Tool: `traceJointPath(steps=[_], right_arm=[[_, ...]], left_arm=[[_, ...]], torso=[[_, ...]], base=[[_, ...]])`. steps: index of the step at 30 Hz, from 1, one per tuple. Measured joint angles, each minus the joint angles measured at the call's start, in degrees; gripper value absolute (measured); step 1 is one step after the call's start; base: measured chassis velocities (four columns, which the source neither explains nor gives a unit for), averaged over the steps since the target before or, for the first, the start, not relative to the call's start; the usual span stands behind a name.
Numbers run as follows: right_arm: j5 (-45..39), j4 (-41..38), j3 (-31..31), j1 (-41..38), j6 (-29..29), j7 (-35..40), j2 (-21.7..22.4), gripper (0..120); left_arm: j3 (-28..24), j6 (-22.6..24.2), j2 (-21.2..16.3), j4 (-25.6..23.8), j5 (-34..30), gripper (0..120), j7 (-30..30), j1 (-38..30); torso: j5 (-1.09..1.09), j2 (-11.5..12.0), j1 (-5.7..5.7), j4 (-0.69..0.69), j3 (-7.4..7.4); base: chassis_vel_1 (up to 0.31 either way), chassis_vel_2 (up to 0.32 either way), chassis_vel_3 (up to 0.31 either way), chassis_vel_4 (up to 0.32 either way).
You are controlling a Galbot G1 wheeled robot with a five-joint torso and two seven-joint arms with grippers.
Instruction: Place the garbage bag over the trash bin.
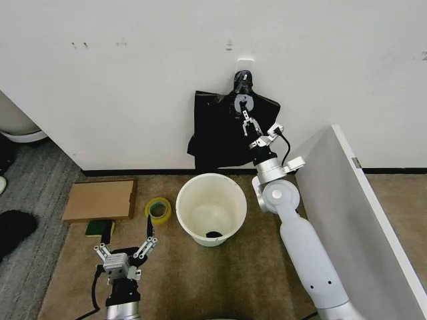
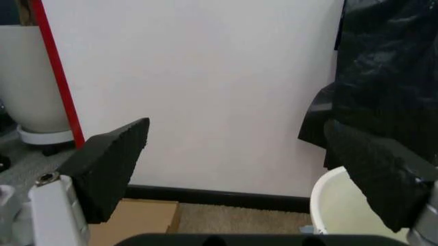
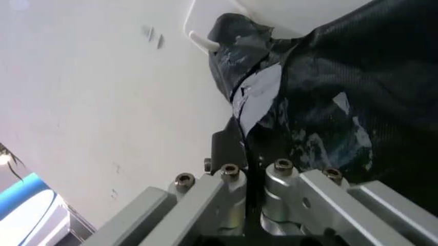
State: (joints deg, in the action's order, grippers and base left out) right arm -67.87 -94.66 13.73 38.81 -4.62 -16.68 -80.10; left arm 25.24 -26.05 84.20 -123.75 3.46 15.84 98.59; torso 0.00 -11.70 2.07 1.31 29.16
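Two grippers we see in head view: right gripper upper centre, fingers clamped on the garbage bag hanging on the wall above the trash bin at centre; left gripper lower left, fingers spread apart. Left wrist view: pads wide apart, bin rim lower right. Right wrist view: fingers pinched together on bag plastic.

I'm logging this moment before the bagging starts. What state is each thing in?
garbage bag: hanging on the wall from a hook, pinched near its top
trash bin: upright, open, unlined, a small dark item inside
right gripper: raised to the bag, jaws shut on it
left gripper: low beside the bin, jaws open, holding nothing
yellow tape roll: flat on the carpet
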Motion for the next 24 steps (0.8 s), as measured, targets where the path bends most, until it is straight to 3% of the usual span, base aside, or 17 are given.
traceJointPath(steps=[24], right_arm=[[11.7, -14.2, -0.9, 18.0, -1.7, 0.9, 6.5, 0]], left_arm=[[-0.3, 0.1, -0.2, -0.5, 0.1, 100, 0.0, -0.1]], torso=[[0.0, 0.0, 0.0, 0.0, -0.01]], base=[[0.0, 0.0, 0.0, 0.0]])
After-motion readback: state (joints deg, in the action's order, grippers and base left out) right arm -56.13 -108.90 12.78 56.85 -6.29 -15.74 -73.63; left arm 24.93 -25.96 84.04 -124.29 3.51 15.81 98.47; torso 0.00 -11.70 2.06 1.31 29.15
